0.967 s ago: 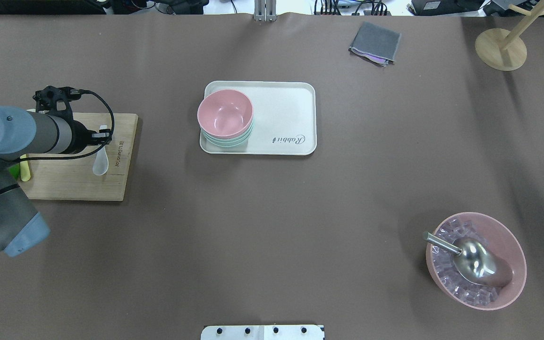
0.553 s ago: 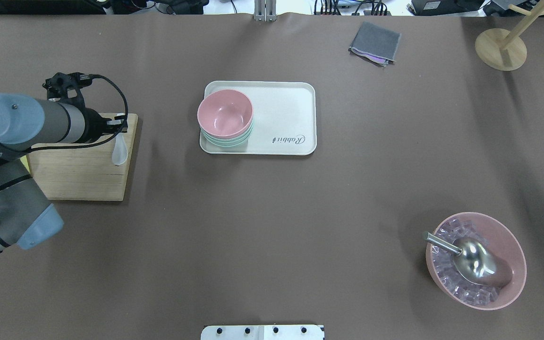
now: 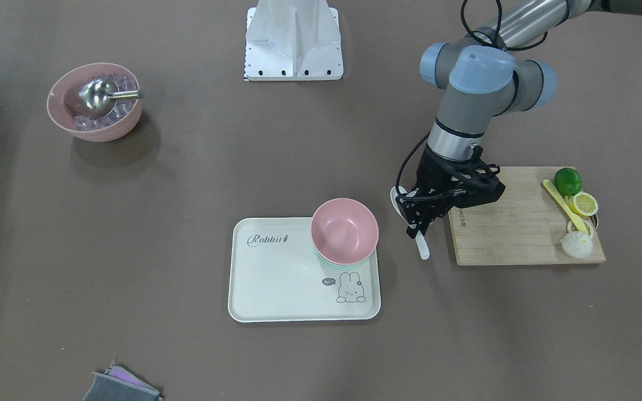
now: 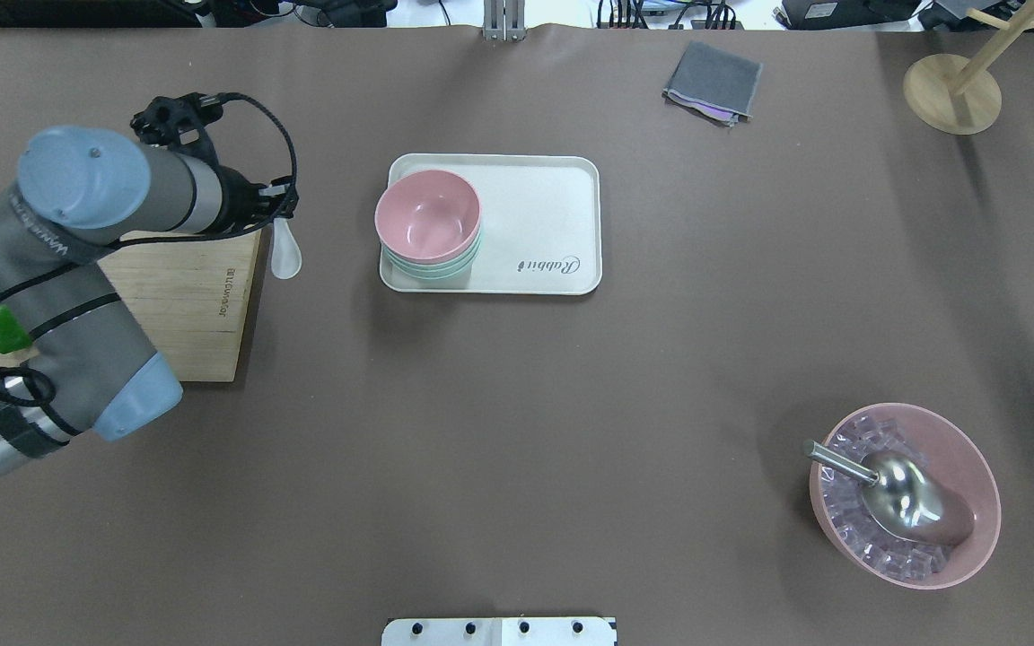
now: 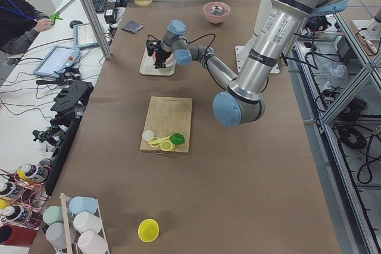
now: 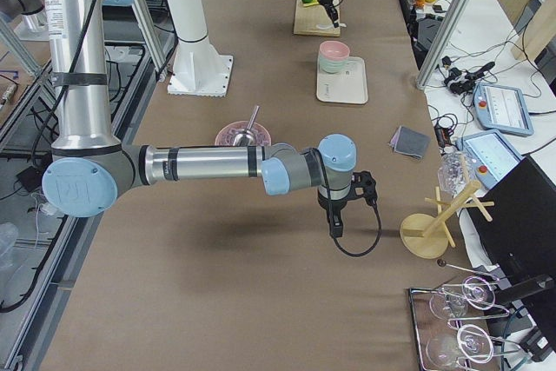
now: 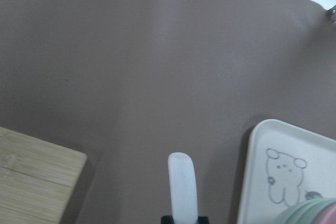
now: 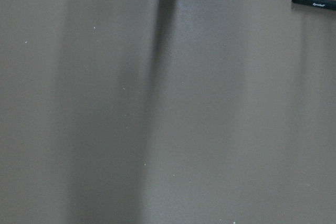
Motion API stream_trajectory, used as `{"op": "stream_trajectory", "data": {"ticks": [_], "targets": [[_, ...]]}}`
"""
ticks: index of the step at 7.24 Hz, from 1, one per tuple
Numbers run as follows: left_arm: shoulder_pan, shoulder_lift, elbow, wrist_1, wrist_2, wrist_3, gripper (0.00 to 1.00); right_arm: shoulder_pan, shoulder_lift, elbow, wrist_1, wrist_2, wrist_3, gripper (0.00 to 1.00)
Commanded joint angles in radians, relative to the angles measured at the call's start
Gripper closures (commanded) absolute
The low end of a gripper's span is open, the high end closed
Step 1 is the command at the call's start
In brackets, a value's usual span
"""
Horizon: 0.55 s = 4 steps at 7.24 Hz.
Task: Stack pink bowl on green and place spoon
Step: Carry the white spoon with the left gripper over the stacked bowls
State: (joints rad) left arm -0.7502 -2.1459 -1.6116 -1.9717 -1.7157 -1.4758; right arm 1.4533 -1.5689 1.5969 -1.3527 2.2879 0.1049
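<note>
Between board (image 4: pixel 185 305) and tray (image 4: pixel 553 206), the left hand (image 4: pixel 279 213) hovers, clamped on the white spoon (image 4: pixel 285 256).

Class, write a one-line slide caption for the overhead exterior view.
Left gripper holds the white spoon between cutting board and tray; pink bowl tops green bowls.

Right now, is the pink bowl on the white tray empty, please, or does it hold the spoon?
Empty: the pink plastic bowl is bare inside; the left hand holds the white plastic spoon beside the white tray.
</note>
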Motion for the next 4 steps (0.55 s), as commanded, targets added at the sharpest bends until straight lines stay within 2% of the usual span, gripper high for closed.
{"op": "stream_trajectory", "data": {"ticks": [1, 4], "targets": [[0.023, -0.161, 0.144, 0.022, 0.053, -0.076, 1.0, 0.006, -0.019, -0.002, 0.012, 0.002, -0.002, 0.0], [0.097, -0.167, 0.15, 0.024, 0.143, -0.086, 1.0, 0.018, -0.029, 0.002, 0.013, 0.004, -0.004, 0.0]]}}
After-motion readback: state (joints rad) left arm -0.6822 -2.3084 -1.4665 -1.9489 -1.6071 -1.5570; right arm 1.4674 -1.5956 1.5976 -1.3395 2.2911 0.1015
